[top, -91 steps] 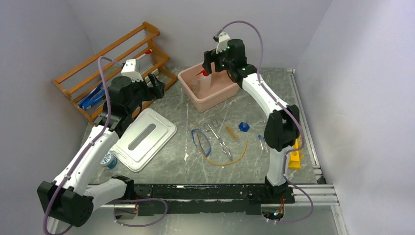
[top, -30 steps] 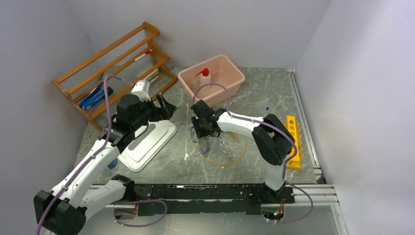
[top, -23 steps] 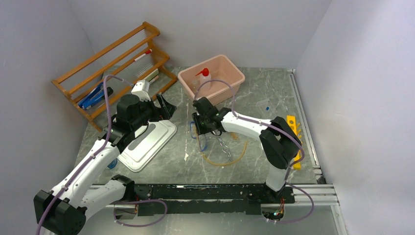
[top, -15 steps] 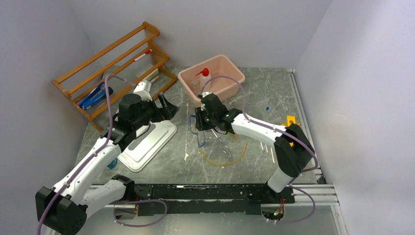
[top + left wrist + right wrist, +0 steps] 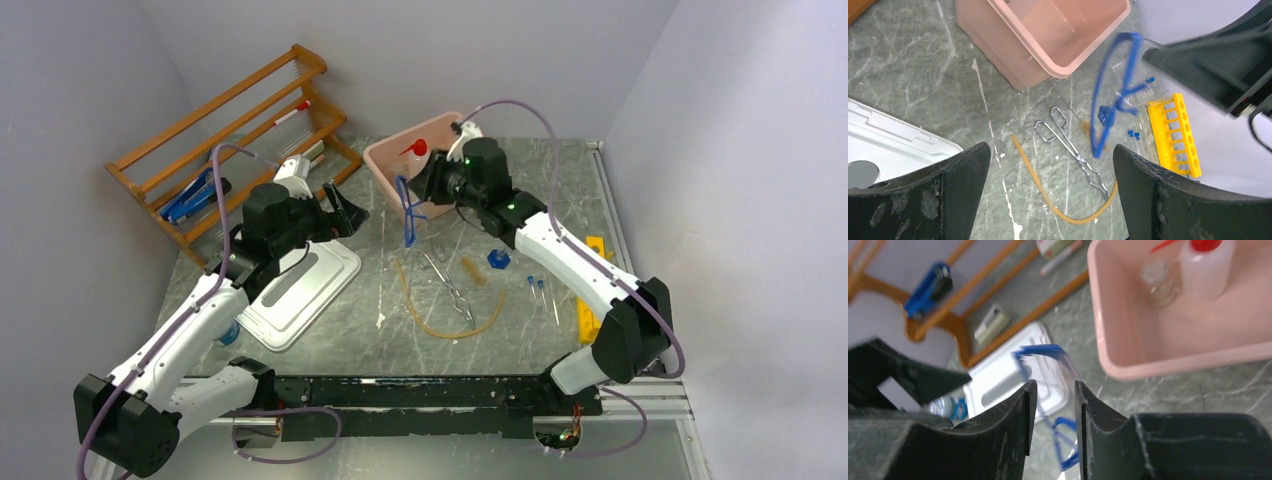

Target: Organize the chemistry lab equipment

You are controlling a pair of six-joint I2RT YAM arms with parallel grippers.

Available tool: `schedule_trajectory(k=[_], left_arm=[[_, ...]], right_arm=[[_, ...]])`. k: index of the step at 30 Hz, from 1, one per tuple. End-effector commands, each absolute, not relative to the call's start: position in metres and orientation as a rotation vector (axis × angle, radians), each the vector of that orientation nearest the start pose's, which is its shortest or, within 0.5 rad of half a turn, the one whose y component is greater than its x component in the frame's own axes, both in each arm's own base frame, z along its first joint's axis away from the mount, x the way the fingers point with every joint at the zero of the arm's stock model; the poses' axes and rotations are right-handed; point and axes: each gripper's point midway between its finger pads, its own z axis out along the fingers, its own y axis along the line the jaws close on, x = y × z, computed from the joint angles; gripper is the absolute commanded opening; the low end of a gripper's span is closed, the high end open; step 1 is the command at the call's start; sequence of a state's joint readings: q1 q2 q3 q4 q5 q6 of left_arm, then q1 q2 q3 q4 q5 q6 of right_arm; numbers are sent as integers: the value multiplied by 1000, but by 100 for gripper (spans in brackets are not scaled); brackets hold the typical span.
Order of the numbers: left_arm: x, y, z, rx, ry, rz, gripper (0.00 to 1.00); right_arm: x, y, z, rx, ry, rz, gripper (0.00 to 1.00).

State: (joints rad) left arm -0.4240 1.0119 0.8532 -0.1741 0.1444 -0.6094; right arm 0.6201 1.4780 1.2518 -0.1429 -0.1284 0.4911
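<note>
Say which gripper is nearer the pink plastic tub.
Right. The right gripper, gripping blue-framed clear goggles, is at the pink plastic tub's near rim; the left gripper stands off to its left, by the white lid.

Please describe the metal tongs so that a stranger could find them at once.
Start at the pink tub at the far side and come toward the near edge. The metal tongs lie flat within the bend of the tan rubber tubing. Only they are shiny silver, with two loop handles.
</note>
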Motion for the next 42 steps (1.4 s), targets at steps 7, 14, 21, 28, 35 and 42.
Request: schedule_trajectory(k=[7, 14, 21, 28, 35, 42], left_arm=[[312, -197, 275, -11, 1896, -824, 96], [321, -200, 251, 9, 1979, -782, 95], [321, -189, 200, -46, 2134, -680, 92], [323, -163, 160, -267, 2260, -498, 83], [321, -134, 150, -406, 2262, -345, 84], [319, -137, 150, -418, 2255, -400, 85]], right_arm=[[438, 271, 295, 138, 1894, 742, 33], [413, 283, 281, -114, 1925, 763, 47], [359, 292, 215, -491, 2055, 602, 57], [310, 326, 139, -956, 2103, 544, 57], [311, 342, 101, -1124, 2113, 465, 67], [306, 360, 75, -1280, 2141, 534, 65]])
